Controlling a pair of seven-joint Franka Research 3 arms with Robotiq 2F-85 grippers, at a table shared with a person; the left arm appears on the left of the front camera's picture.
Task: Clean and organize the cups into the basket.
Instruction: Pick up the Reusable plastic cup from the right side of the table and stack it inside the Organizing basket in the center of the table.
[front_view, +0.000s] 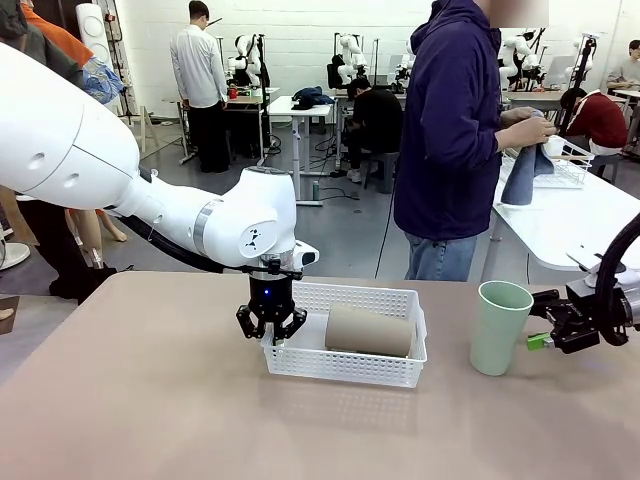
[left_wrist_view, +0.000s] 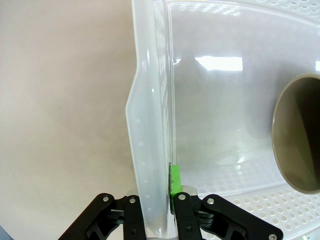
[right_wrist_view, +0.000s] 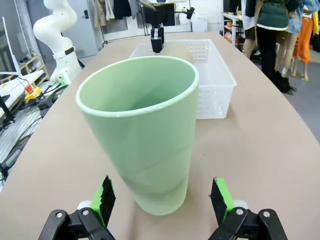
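The white lattice basket (front_view: 345, 372) sits mid-table with a brown cup (front_view: 368, 330) lying on its side inside. My left gripper (front_view: 271, 326) points down and is shut on the basket's left wall. The left wrist view shows that wall (left_wrist_view: 150, 125) pinched between the left gripper's (left_wrist_view: 159, 205) fingers, one green pad (left_wrist_view: 175, 180) inside, and the brown cup's mouth (left_wrist_view: 297, 132) at the right. A mint green cup (front_view: 500, 327) stands upright on the table to the right. My right gripper (front_view: 540, 341) is beside it, open; its pads face the green cup (right_wrist_view: 145, 130) but are not yet around it.
Across the table a person (front_view: 455, 130) stands holding a grey cloth (front_view: 522, 165). A white table behind carries a wire-grid basket (front_view: 565, 165). In the right wrist view the basket (right_wrist_view: 220, 85) lies beyond the green cup, with bare table on all sides.
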